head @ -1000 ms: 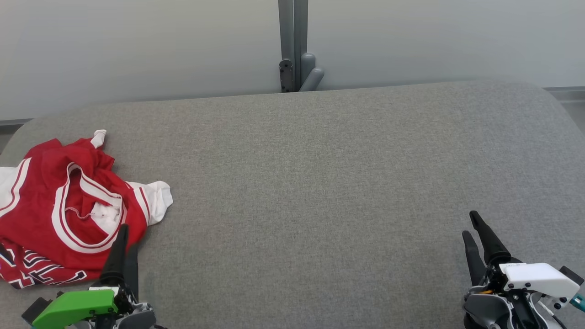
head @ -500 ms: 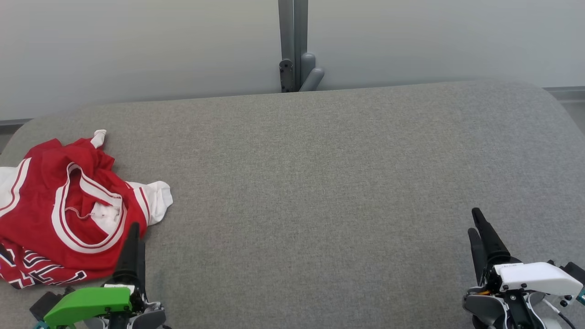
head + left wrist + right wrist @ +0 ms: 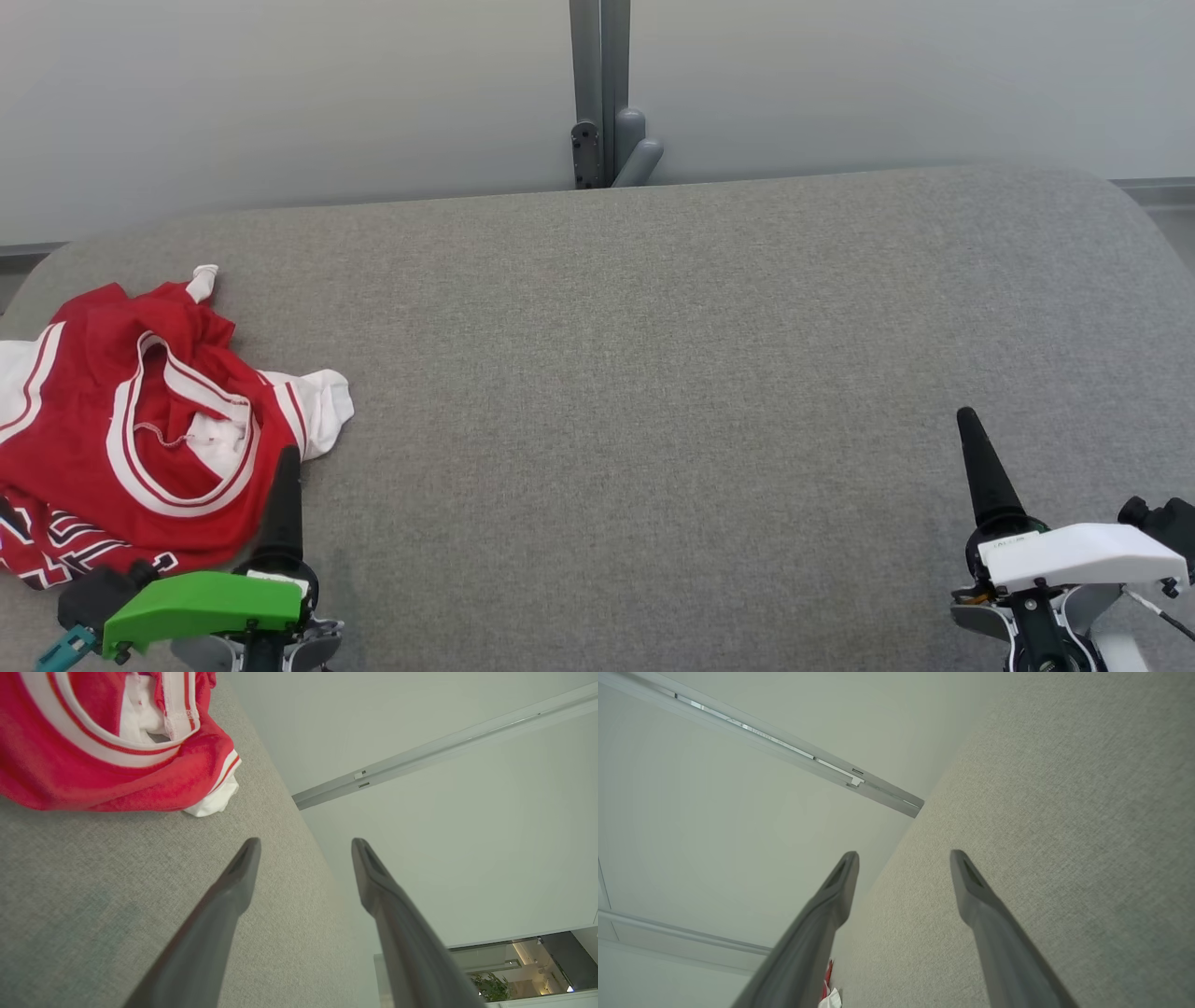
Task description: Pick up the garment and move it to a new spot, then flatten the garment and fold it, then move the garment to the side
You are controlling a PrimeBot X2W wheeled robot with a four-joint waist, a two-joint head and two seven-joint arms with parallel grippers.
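Red garment [image 3: 140, 439] heaped just forward-left of left gripper [image 3: 304, 843], fingers spread, empty, nearer arm; right gripper [image 3: 903, 854], likewise spread, well apart across grey padded surface [image 3: 653, 373]

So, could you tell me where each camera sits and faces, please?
Head view: on the head, facing down at grey surface and jersey; left pincer, right pincer show.
Left wrist view: left wrist, facing along left pincer past the jersey.
Right wrist view: right wrist, facing along right pincer toward the wall.
Shared: all show the jersey.
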